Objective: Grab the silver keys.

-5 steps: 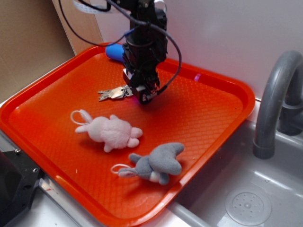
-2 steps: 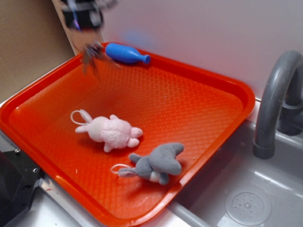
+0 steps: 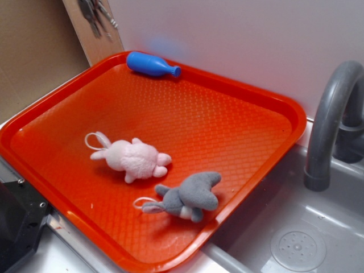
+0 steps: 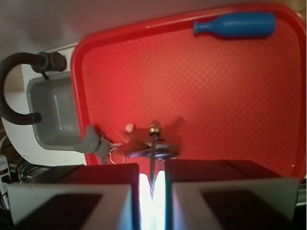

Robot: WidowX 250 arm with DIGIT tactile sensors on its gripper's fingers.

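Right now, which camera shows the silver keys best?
The wrist view: the silver keys hang centered just ahead of the gripper, pinched between its closed fingers above the orange tray. The exterior view shows only a dark, blurry bunch at the top left edge, with the gripper itself out of frame.

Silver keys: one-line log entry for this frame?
gripper: shut on silver keys | keys: lifted, clear of tray | plush toys, blue bottle: on tray

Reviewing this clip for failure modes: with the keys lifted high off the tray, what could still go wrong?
1. The silver keys hang blurred, apparently swinging, from the closed gripper, seemingly pinched only by a thin edge; they might slip.
2. A drop would land them on the orange tray, possibly among the plush toys.
3. In the exterior view the keys sit at the frame's edge, so the grasp is hard to verify.
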